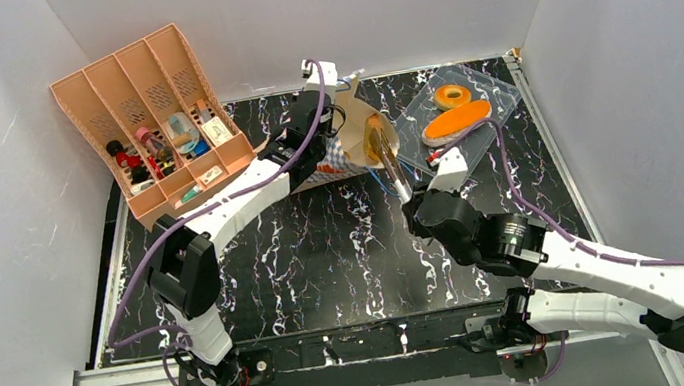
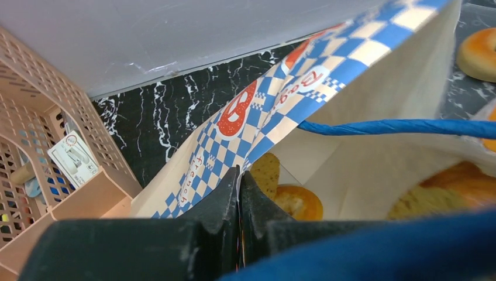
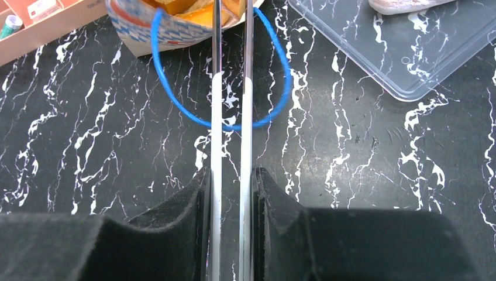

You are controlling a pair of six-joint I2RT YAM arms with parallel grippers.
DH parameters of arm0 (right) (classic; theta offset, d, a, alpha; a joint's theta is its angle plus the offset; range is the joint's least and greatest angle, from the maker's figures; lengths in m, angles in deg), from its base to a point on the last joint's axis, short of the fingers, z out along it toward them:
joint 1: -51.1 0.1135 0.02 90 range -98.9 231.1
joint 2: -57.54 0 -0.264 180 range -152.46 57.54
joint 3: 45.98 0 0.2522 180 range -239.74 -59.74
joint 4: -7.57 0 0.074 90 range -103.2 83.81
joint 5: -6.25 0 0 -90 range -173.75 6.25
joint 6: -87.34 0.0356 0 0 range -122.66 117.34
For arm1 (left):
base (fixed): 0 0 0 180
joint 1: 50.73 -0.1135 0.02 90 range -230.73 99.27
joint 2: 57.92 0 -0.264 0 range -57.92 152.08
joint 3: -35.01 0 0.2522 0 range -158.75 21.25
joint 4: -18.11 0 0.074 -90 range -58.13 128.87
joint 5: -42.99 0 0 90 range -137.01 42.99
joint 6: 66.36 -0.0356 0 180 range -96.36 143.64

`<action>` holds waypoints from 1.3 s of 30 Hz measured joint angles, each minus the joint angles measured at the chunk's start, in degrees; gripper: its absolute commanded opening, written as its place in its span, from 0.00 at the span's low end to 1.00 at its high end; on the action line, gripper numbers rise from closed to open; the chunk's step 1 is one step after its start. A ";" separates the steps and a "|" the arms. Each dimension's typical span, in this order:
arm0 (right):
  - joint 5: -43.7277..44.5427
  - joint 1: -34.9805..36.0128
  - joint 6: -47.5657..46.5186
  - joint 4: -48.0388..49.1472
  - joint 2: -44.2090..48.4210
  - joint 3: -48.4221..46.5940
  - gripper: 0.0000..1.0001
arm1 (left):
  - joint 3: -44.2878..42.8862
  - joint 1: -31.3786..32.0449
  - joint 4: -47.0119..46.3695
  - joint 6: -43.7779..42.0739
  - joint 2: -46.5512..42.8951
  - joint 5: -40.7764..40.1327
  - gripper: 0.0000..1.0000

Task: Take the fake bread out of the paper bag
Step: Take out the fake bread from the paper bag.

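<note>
The paper bag lies on its side, its mouth facing right. My left gripper is shut on the bag's checkered upper edge and holds the mouth up. Fake bread shows inside: a toast slice, an orange ring and a golden piece. My right gripper is shut on metal tongs. The tong tips reach into the bag mouth beside orange bread; whether they pinch it is hidden. A bagel and an orange-topped loaf lie in the tray.
The clear plastic tray sits at the back right. An orange slotted organiser with small items stands at the back left, close to the bag. The bag's blue cord handle loops on the table around the tongs.
</note>
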 measured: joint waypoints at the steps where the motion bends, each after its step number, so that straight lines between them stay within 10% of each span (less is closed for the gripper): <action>1: 0.39 0.00 0.70 -0.66 0.28 -0.26 0.00 | -0.37 -1.66 -0.07 0.90 0.96 0.52 0.00; 39: 19.26 0.24 -7.23 7.50 -5.97 -20.04 0.00 | 1.29 -3.76 -1.92 2.47 0.98 7.65 0.00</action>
